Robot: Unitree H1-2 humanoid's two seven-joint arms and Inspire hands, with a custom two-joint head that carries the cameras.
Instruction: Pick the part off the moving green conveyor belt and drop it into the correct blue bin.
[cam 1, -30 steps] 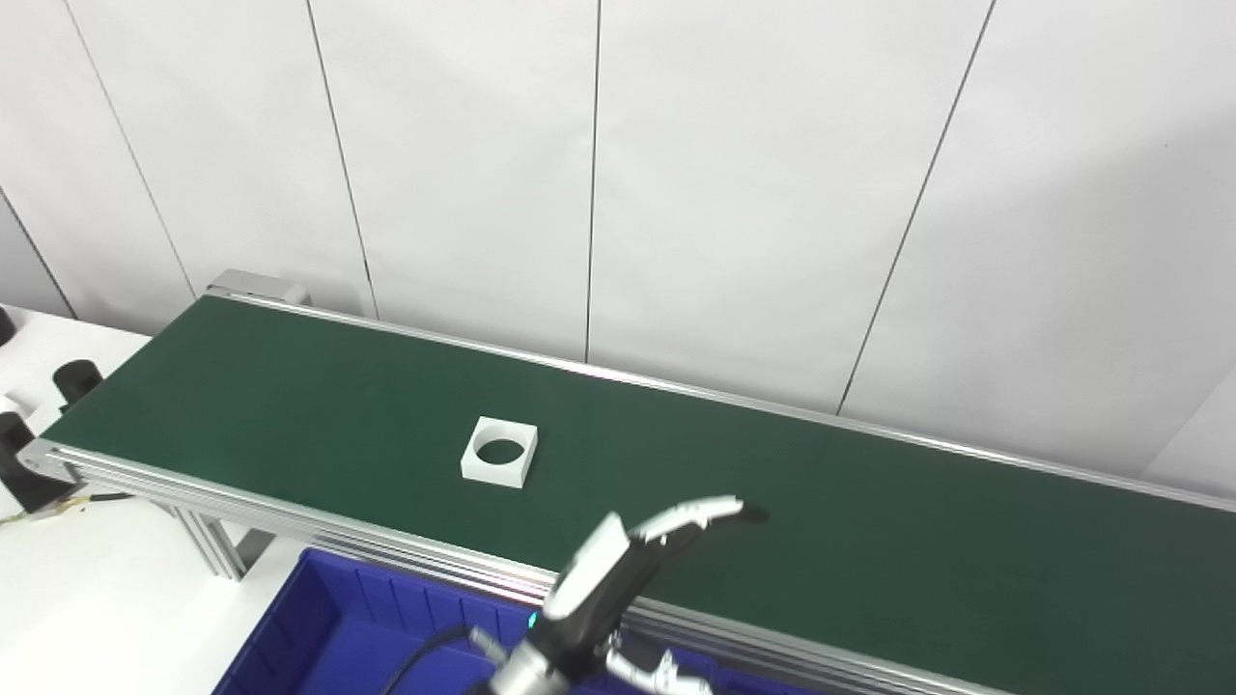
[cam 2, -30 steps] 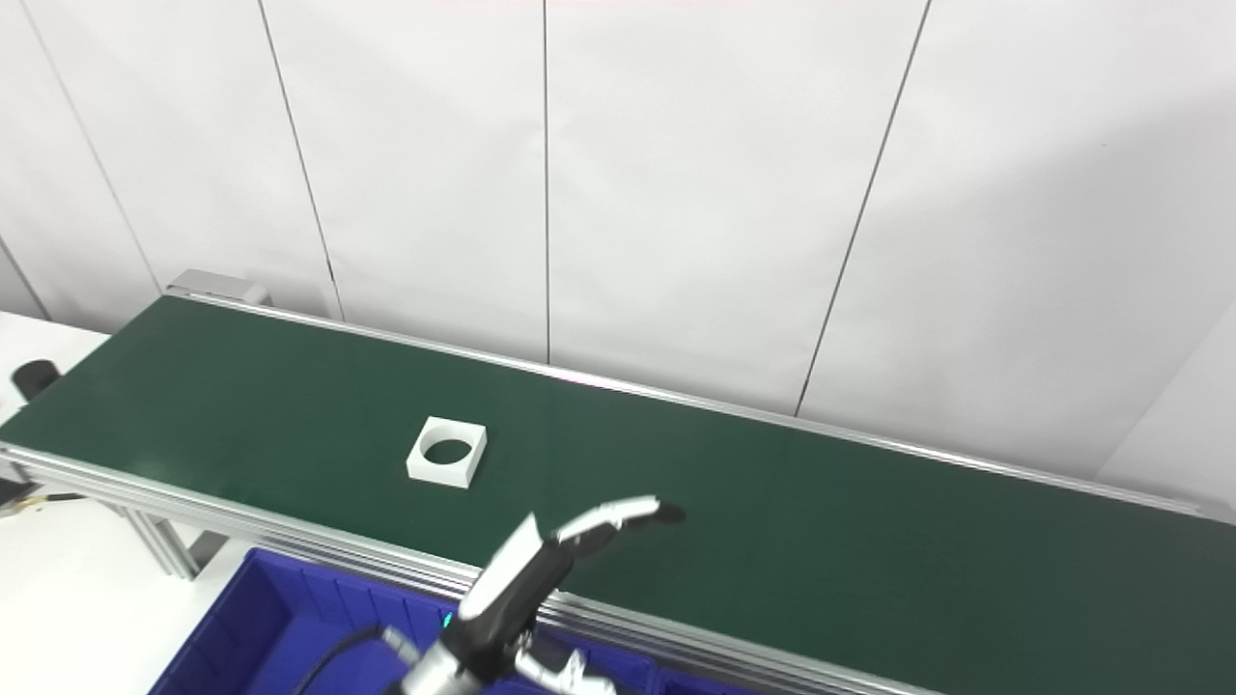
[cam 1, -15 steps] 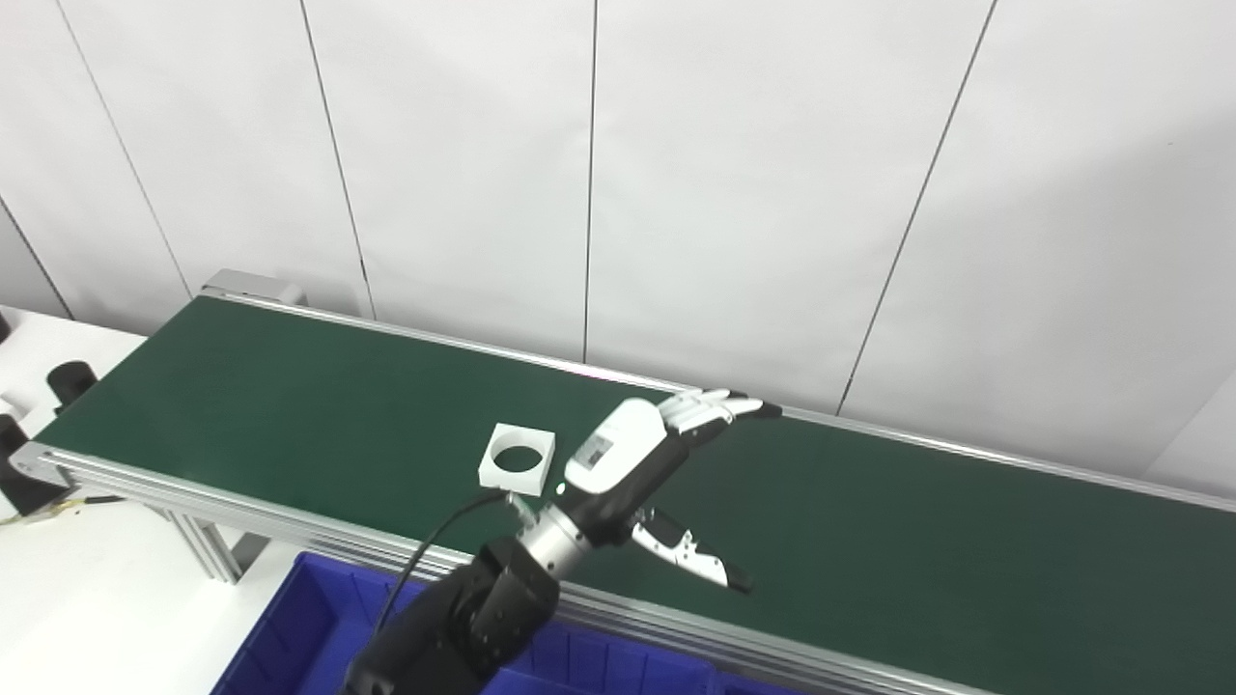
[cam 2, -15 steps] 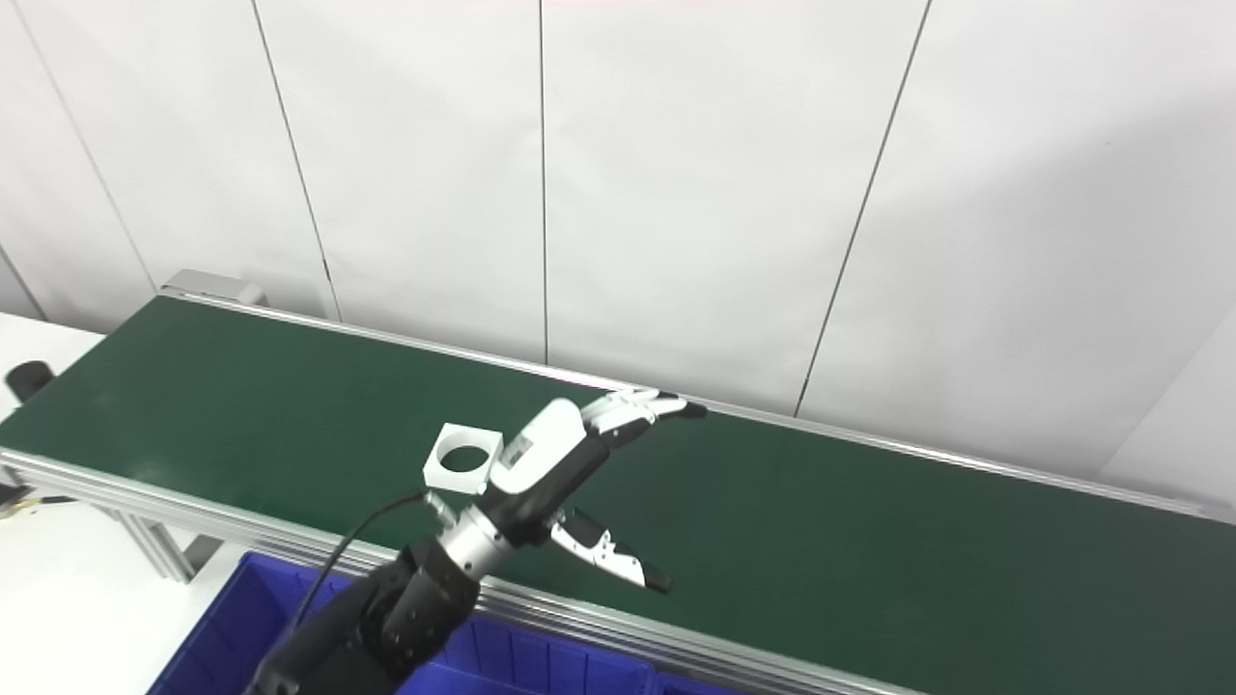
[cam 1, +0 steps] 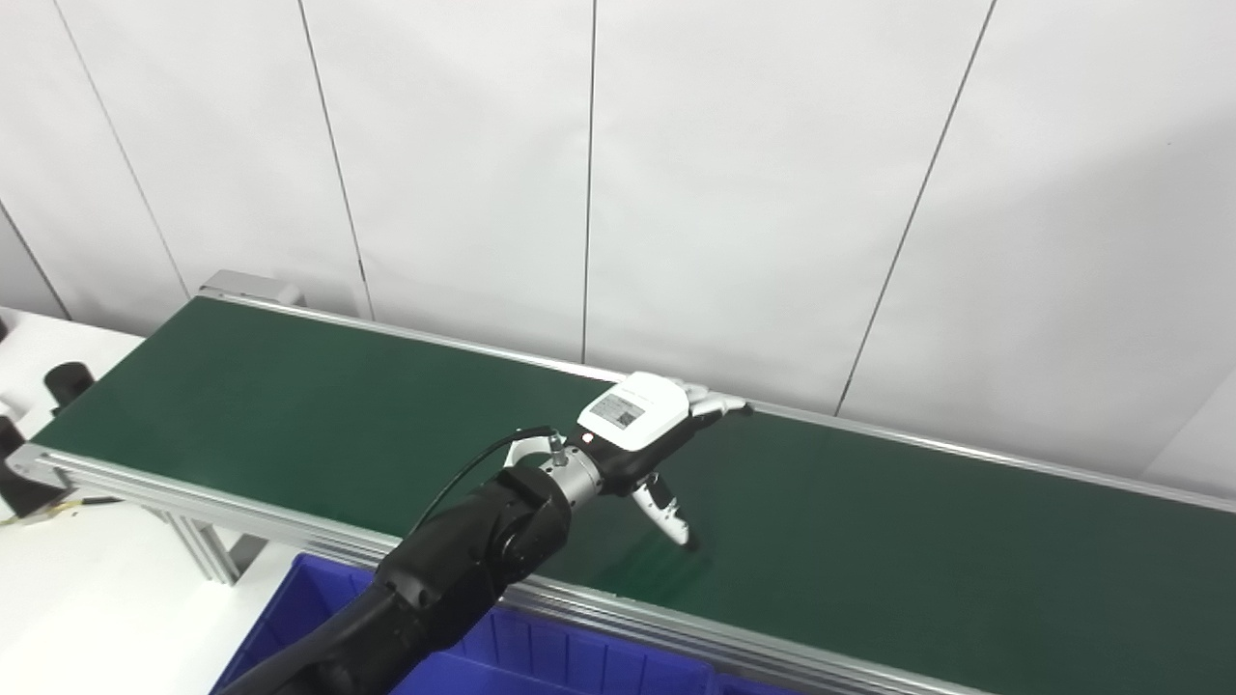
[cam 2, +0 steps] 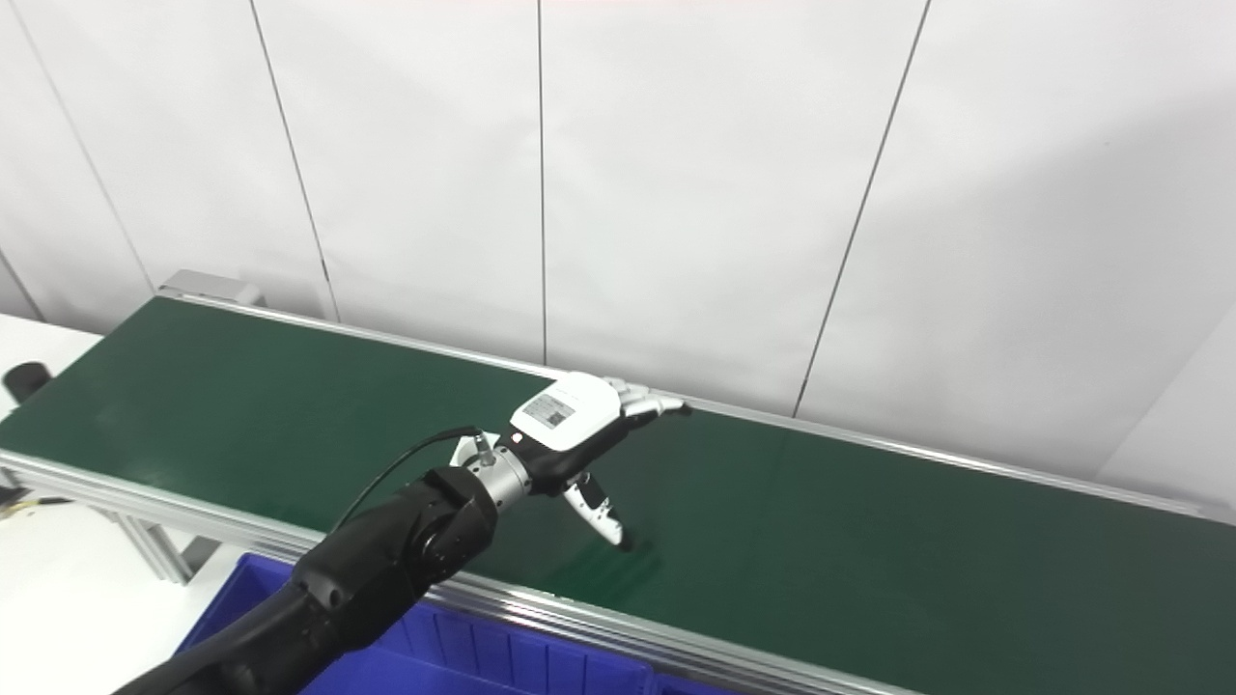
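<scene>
Left eye view: left hand (cam 1: 645,425) over the green conveyor belt (cam 1: 290,405), palm down, fingers (cam 1: 719,403) stretched toward the far rail, thumb (cam 1: 668,512) angled down to the belt; spread apart, gripping nothing visible. The white part is hidden; cannot tell where it lies. Blue bin (cam 1: 541,666) at the near edge.

Right eye view: same pose; hand (cam 2: 577,417), white desk (cam 2: 58,598) at left. Right hand out of frame.

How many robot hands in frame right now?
1. The left hand is out over the green conveyor belt, palm down, fingers apart, above the near half of the belt. The right hand is out of view. Whether a part sits under the hand cannot be seen.
</scene>
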